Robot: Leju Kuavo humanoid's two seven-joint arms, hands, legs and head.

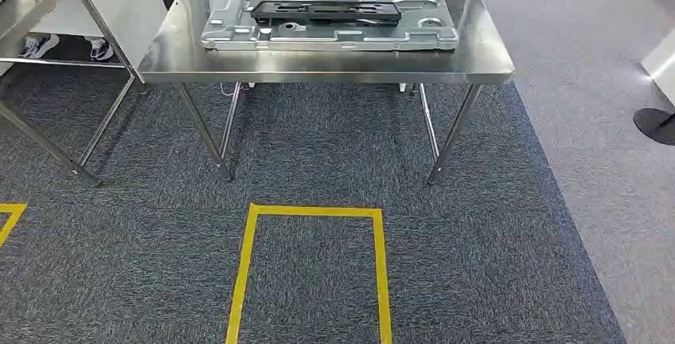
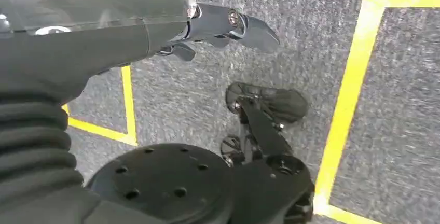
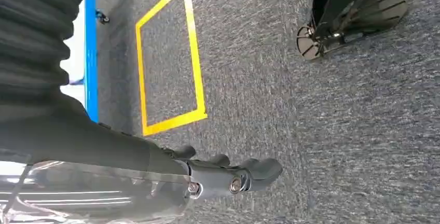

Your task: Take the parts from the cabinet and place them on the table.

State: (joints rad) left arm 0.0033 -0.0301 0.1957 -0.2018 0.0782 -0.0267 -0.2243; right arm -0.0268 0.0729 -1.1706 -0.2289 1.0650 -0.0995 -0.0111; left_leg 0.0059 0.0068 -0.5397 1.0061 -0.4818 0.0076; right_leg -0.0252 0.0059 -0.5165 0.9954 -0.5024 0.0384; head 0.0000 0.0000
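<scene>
The robot stands facing a steel counter (image 1: 334,64) across a stretch of dark carpet (image 1: 493,224), with a yellow tape rectangle (image 1: 312,268) on the floor between them. On the counter lies a flat grey metal panel (image 1: 239,32), and a black flat part (image 1: 326,12) rests on top of it. Both have their long axis running from side to side, parallel to the near edge of the counter. It looks as if these parts are already delivered, but I cannot be sure of that.

The left hand (image 2: 223,27) hangs low above the carpet. Its dark fingers point outward, held loosely and slightly apart, and nothing is in them. The right hand (image 3: 228,175) also hangs above the carpet, near another yellow tape outline (image 3: 171,58); its fingers lie stretched side by side and hold nothing.

The cabinet is not seen from here, so I judge that the next part must be fetched from somewhere outside this scene, probably after a turn. The parts on the counter lie straight ahead and higher than both hands, well apart from them. Neither hand is clearly nearer, since both hang at the sides of the robot.
</scene>
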